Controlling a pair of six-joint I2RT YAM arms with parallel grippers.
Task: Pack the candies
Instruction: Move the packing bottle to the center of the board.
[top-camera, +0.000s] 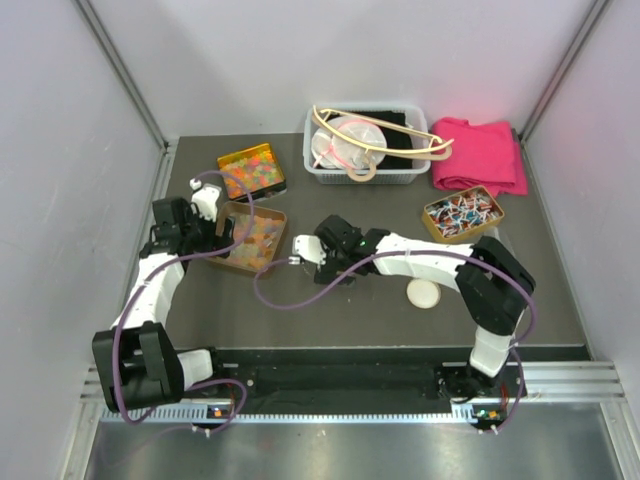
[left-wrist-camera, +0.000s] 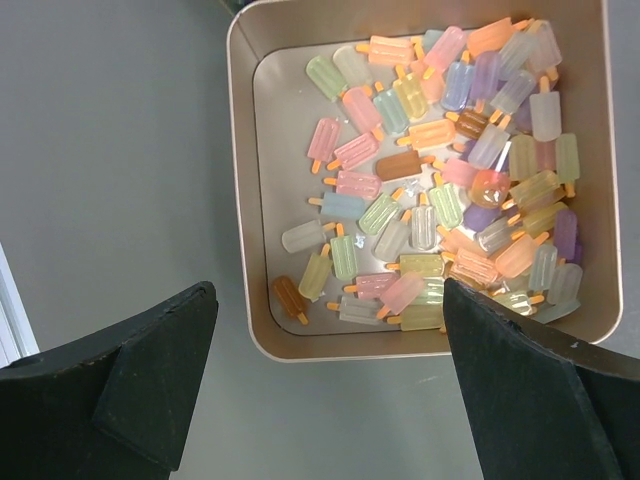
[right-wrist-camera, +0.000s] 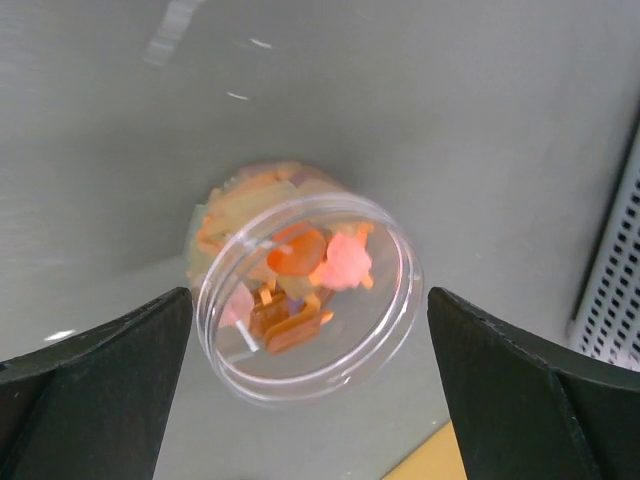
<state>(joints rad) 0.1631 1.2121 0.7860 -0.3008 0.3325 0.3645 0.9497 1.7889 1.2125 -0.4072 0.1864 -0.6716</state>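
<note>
The candies (left-wrist-camera: 440, 180) are translucent popsicle-shaped gummies, heaped in a square gold tin (left-wrist-camera: 245, 200) (top-camera: 250, 238). My left gripper (left-wrist-camera: 328, 290) (top-camera: 213, 226) hovers open over the tin's near edge, holding nothing. A small clear jar (right-wrist-camera: 305, 290) (top-camera: 298, 248) stands on the table between the fingers of my open right gripper (right-wrist-camera: 308, 300) (top-camera: 303, 252). Its mouth is tilted towards the camera and a few orange and pink candies (right-wrist-camera: 330, 260) lie inside. Neither finger touches the jar.
A second tin of candies (top-camera: 252, 170) sits behind the first. A tin of wrapped sweets (top-camera: 462, 214) is at right. A clear basket with hangers (top-camera: 360, 145) and a pink cloth (top-camera: 480, 155) stand at the back. A white round lid (top-camera: 424, 293) lies near the right arm.
</note>
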